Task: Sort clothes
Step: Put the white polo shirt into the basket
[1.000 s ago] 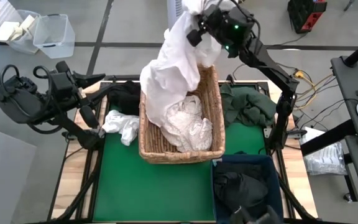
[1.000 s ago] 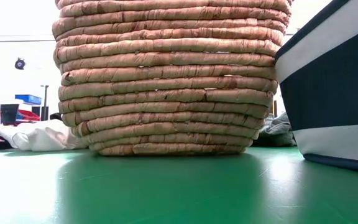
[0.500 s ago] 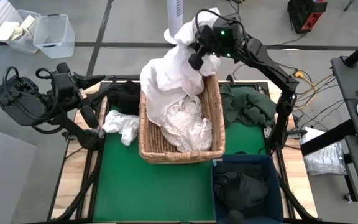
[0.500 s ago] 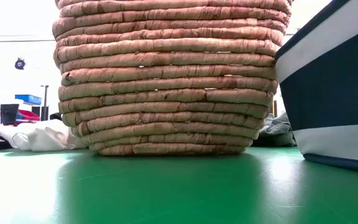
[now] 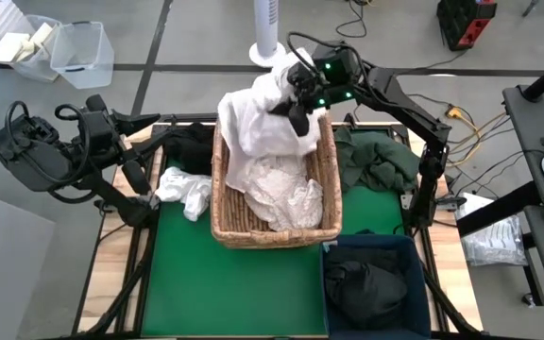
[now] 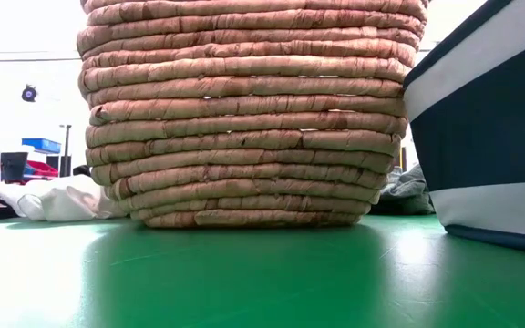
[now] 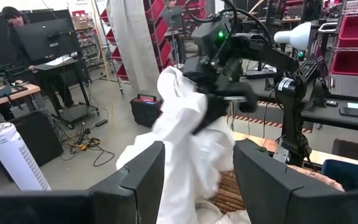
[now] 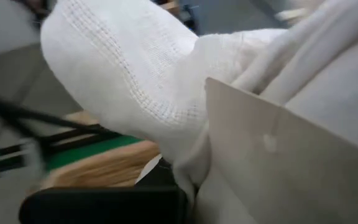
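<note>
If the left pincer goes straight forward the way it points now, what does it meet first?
Probably the white garment hanging from the right pincer over the wicker basket; it fills the gap ahead of the open left pincer, though depth is unclear.

- You will find no text, label, brand, number or sign that can be read in any of these views.
- The things in the room behind are too small and blurred to show letters.
</note>
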Available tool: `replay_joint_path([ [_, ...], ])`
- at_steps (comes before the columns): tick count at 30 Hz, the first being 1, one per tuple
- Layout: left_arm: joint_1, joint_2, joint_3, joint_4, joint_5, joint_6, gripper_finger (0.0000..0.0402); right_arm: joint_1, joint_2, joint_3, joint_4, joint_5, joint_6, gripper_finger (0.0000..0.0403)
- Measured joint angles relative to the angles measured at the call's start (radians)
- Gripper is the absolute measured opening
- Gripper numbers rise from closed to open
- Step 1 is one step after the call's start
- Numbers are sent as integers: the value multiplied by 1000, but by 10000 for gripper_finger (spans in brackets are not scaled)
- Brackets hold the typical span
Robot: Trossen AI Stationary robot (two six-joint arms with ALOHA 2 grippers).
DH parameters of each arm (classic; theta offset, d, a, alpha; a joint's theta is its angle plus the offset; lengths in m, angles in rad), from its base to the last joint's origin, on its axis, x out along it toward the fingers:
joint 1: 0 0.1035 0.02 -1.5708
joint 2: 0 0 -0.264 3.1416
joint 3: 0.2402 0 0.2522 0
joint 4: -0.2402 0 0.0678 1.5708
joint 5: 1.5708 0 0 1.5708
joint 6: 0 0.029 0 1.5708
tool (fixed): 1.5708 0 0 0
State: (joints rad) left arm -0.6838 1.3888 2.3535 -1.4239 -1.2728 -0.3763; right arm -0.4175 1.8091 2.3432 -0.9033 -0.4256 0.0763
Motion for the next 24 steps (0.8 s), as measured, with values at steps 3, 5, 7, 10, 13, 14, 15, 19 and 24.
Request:
replay_joint_path([
  [3, 0, 0, 0, 0, 0, 0, 169, 30, 0, 0, -35, -67, 41, 15],
  [5, 0, 0, 0, 0, 0, 0, 169, 50, 1, 0, -60, -111, 59, 15],
  [7, 0, 0, 0, 0, 0, 0, 169, 64, 1, -1, -73, -190, 81, 15],
  [10, 0, 0, 0, 0, 0, 0, 169, 76, 2, -1, -61, -352, 100, 15],
  [13, 0, 0, 0, -1, 0, 0, 169, 80, 2, 1, -32, -391, 92, 15],
  [14, 0, 0, 0, -2, 0, 0, 169, 80, 2, 2, -20, -382, 91, 15],
  [15, 0, 0, 0, -2, 0, 0, 169, 77, 2, 2, -8, -364, 88, 17],
  [19, 0, 0, 0, -6, 0, 0, 169, 65, 2, 2, 8, -183, 10, 21],
  [24, 0, 0, 0, -6, 0, 0, 169, 67, 2, -15, 5, 150, -129, 14],
])
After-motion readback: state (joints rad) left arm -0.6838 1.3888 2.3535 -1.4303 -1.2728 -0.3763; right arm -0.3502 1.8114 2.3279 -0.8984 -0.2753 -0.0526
